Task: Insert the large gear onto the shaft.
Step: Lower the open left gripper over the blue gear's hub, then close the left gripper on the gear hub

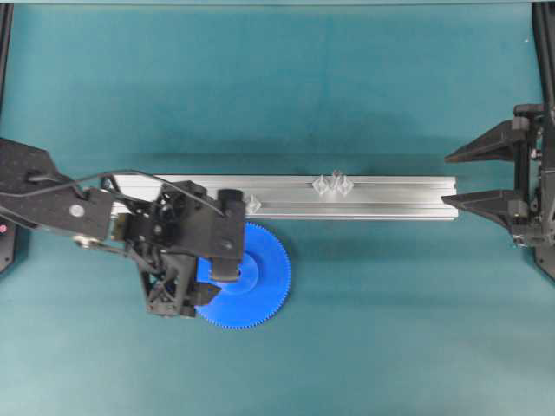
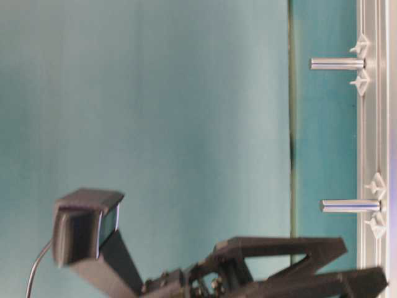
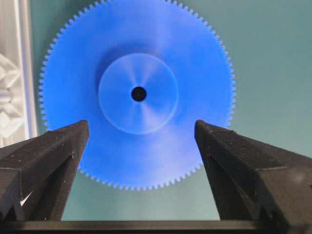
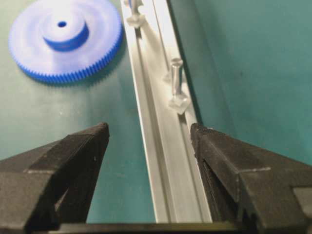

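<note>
Gear [image 1: 256, 277]: blue, toothed all round, raised hub with small centre hole; lies flat on the teal bench [image 1: 390, 329], just beside the near edge of the rail [image 1: 390, 198], held by nothing; seen whole in the left wrist view, its lower rim between the two fingers but not touched by them.

Rail: silvery slotted aluminium bar, lying left to right across the middle of the bench.

Shaft [image 4: 176, 78]: thin silvery pin, upright on the rail about two-thirds of the way along it from the left, clear diamond-shaped mounts at its base; bare; well apart from the gear.

Second pin [image 1: 252, 204]: on the rail near the gear, like mounts, partly hidden by the left arm in the overhead view; the table-level view shows both pins standing off the rail.

Left gripper [image 3: 141, 134]: over the gear's left part, pointing down, jaws spread wide, empty.

Right gripper [image 4: 148, 134]: at the rail's right end, clear of it, jaws spread wide, empty; looks along the rail toward the shaft.
</note>
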Robot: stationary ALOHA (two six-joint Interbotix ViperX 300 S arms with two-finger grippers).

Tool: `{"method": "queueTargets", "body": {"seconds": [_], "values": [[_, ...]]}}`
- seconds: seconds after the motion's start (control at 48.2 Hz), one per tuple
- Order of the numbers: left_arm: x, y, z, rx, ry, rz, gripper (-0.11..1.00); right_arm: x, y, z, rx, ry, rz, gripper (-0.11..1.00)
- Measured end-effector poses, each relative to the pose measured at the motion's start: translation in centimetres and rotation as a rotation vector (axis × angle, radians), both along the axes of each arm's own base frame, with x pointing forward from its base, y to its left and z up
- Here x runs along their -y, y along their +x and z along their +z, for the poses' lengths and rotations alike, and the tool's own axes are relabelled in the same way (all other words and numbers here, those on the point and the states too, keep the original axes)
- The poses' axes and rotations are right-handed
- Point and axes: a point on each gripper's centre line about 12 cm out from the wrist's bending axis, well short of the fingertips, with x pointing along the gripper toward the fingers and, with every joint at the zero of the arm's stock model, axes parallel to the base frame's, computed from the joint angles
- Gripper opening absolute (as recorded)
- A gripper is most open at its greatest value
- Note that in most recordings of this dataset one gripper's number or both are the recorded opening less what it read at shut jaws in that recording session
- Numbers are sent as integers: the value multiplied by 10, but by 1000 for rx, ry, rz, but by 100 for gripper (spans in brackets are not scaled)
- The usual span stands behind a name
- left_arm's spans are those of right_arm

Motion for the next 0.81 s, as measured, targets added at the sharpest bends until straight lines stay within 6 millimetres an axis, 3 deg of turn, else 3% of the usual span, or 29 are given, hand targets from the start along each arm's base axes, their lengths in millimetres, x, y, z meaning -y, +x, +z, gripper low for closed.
{"method": "queueTargets", "body": {"seconds": [0.332,0.81], "values": [[4,22,-32,-111,14,2,93,-1,-7,2,30,-4,0,76],[5,34,-50,-151,14,15,93,-2,-14,-1,11,-1,1,76]]}}
